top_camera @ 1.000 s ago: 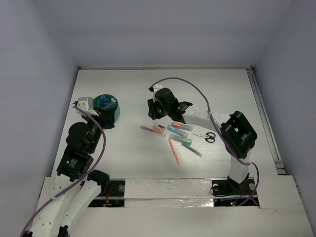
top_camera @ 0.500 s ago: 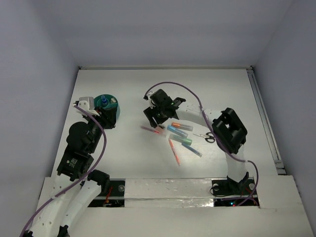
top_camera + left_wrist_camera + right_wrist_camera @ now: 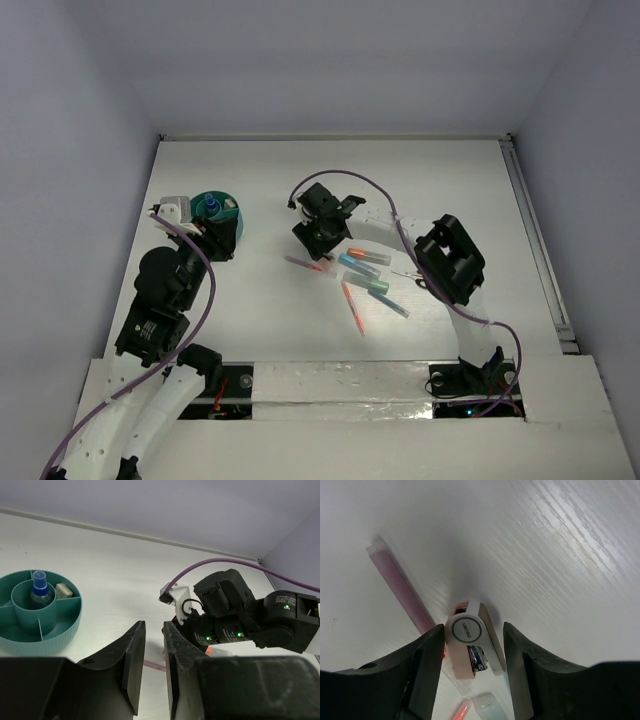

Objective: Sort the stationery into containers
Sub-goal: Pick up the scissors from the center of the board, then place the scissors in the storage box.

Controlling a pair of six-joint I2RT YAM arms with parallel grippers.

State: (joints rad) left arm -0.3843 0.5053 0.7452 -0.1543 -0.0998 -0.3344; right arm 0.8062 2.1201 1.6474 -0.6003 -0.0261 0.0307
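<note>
L arm (image 3: 160,290) folded at left edge, L gripper (image 3: 153,627) barely parted. R arm (image 3: 450,262) reaches left, R gripper (image 3: 472,630) pointing down, fingers apart.

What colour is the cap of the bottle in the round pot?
The cap is blue, clearest in the left wrist view.

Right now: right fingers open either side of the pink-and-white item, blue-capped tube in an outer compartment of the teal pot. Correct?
The blue-capped tube stands in the centre compartment of the teal pot, not an outer one; see left wrist view. The right fingers do straddle the pink-and-white item, open.
</note>
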